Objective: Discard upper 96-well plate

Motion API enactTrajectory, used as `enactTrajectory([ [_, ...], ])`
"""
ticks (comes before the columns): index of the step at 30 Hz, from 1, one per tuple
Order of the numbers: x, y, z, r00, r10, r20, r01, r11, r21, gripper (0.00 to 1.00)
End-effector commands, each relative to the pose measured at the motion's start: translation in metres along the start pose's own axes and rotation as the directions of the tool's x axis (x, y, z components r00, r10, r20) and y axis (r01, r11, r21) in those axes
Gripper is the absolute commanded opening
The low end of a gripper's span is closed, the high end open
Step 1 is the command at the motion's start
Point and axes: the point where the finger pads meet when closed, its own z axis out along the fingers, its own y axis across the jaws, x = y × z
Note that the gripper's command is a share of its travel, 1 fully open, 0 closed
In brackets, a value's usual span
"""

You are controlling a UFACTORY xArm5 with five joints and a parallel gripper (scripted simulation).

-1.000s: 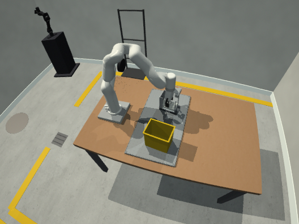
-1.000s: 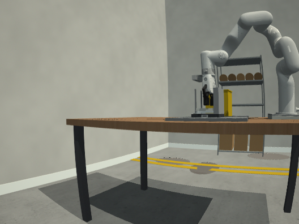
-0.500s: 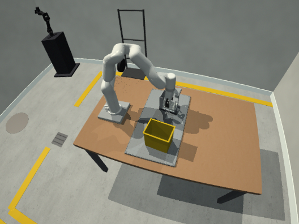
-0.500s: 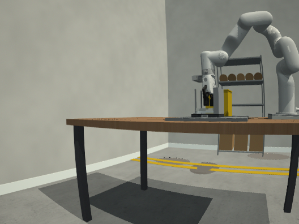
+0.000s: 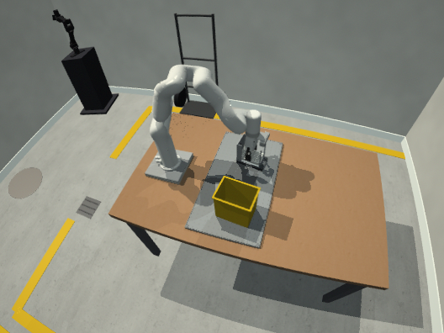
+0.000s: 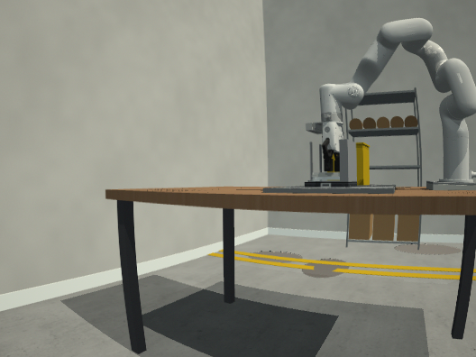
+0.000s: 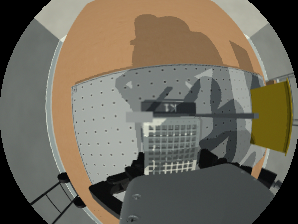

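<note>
The stack rack K1 (image 5: 252, 155) stands at the far end of the grey mat, with tall grey walls and thin posts. The upper 96-well plate (image 7: 172, 145) shows as a white gridded rectangle straight below the wrist camera. The lower plate is hidden under it. My gripper (image 5: 251, 157) is open and lowered from above into the rack, fingers on either side of the upper plate. In the side view the gripper (image 6: 330, 166) hangs between the rack's post and wall. I cannot tell whether the fingers touch the plate. The yellow bin W1 (image 5: 235, 201) stands upright on the mat, nearer the front.
The arm's base plate (image 5: 169, 165) sits on the brown table left of the mat. The bin also shows in the side view (image 6: 362, 163) just behind the rack, and at the right edge of the wrist view (image 7: 272, 117). A shelf unit (image 6: 383, 131) stands beyond the table.
</note>
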Motion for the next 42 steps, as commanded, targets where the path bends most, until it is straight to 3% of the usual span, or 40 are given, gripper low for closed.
enactTrajectory([
  [1, 0.0013, -0.0007, 0.0009, 1.000, 0.000, -0.004, 0.000, 1.000, 0.002, 1.00],
  [30, 0.0012, -0.0008, 0.0076, 1.000, 0.000, -0.004, 0.000, 1.000, 0.002, 1.00],
  [31, 0.0012, -0.0008, 0.0069, 1.000, 0.000, -0.004, 0.000, 1.000, 0.002, 0.00],
  [42, 0.0012, -0.0008, 0.0069, 1.000, 0.000, -0.004, 0.000, 1.000, 0.002, 0.00],
])
